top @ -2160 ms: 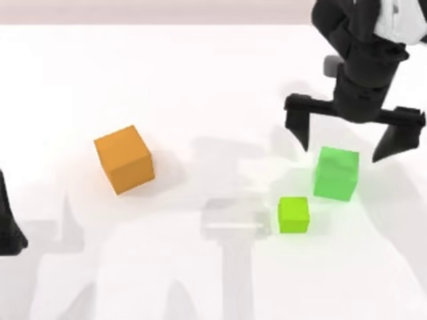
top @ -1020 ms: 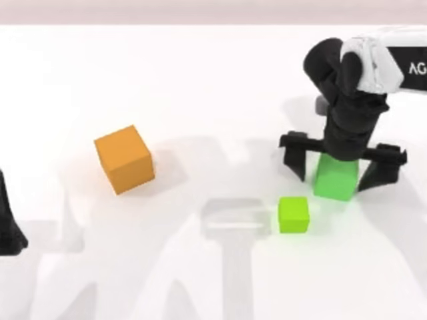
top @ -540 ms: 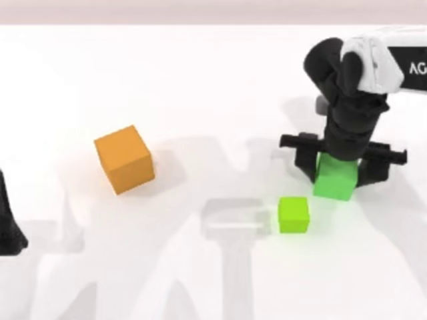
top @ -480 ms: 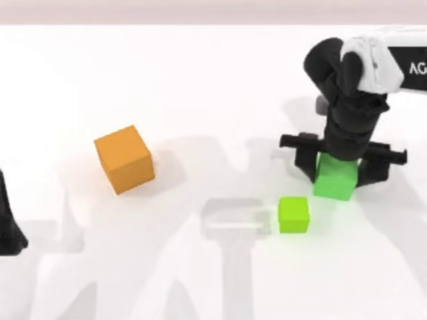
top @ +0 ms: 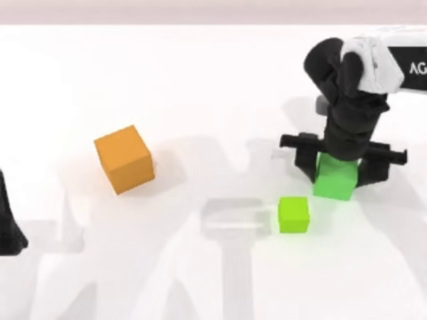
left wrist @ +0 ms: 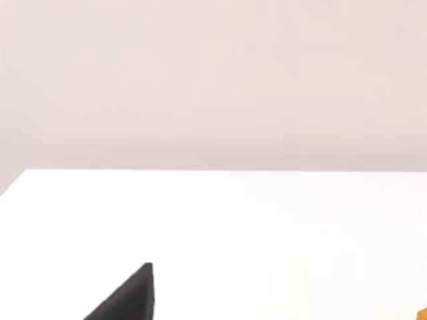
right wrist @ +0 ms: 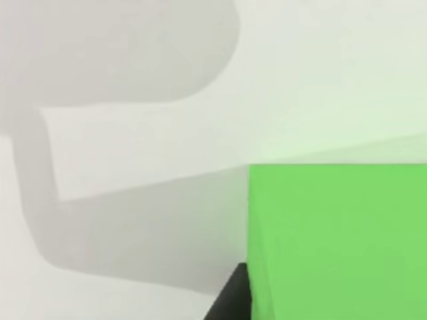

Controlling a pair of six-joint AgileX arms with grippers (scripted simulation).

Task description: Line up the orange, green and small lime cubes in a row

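Clamped from both sides, the plain medium-green cube [top: 334,177] sits between the fingers of the right gripper [top: 339,168] at the table's right side, the pads pressed to its left and right faces; the right wrist view is partly filled by that green face. Just beside it, nearer the front and slightly left, rests the small bright yellow-green cube [top: 293,215]. Well apart on the left stands the larger matte orange cube [top: 125,159]. Dark letters "AG" show on the right arm. Parked at the left edge, the left gripper [top: 8,227] has jaws I cannot tell.
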